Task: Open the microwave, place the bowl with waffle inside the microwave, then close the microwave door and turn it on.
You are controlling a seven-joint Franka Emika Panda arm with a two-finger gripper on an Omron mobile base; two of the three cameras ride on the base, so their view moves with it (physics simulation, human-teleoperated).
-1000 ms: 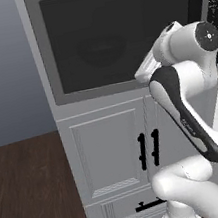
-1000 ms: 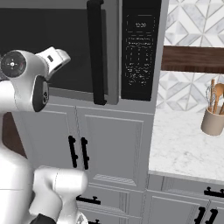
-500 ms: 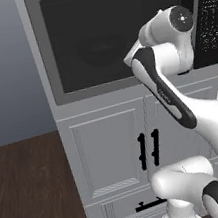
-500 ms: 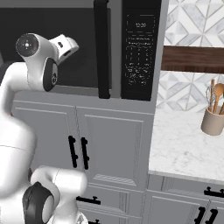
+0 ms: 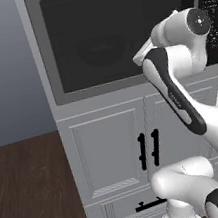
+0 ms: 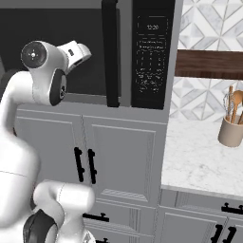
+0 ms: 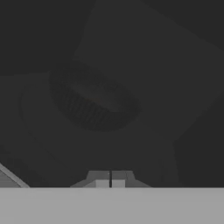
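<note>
Clock readout "12:20" in small pale digits at top of black control strip (image 6: 152,52) of microwave (image 6: 90,52), right base view. Rows of small white button markings below readout: too small to read. Same strip at right edge of left base view: markings blurred, illegible. No brand, label or sign legible elsewhere.
</note>
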